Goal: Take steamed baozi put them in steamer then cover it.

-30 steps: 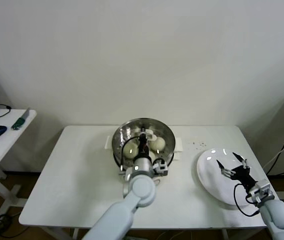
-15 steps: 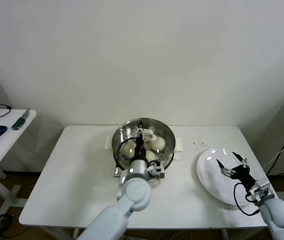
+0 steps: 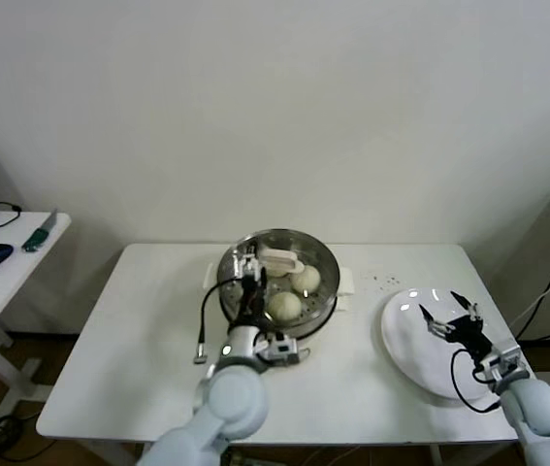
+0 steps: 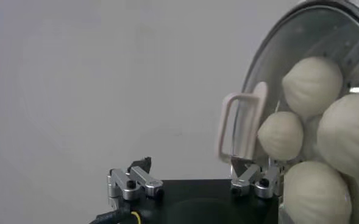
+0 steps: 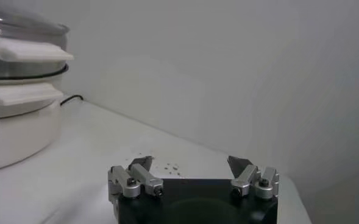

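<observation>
The steamer (image 3: 325, 260) stands at the table's middle back on its white pot base (image 5: 14, 137). The glass cover (image 4: 301, 36) lies on it, cream bar handle (image 3: 280, 259) up. Steamed baozi (image 3: 285, 306) show through the glass, also in the left wrist view (image 4: 311, 85). My left gripper (image 3: 246, 268) hangs open over the steamer's left edge, just beside the handle (image 4: 240, 125), with nothing between its fingers (image 4: 191, 167). My right gripper (image 3: 450, 316) hovers open and empty above the white plate (image 3: 410, 354), far from the steamer (image 5: 21, 64).
The white plate lies at the table's right front. Dark crumbs (image 3: 386, 282) speckle the table between steamer and plate. A black cable (image 3: 204, 320) loops off my left wrist. A small side table (image 3: 3, 267) with a mouse stands to the far left.
My left gripper has opened and let go of the cover's handle, then shifted left off the steamer's middle. The cover stays on the steamer. The right arm has barely moved.
</observation>
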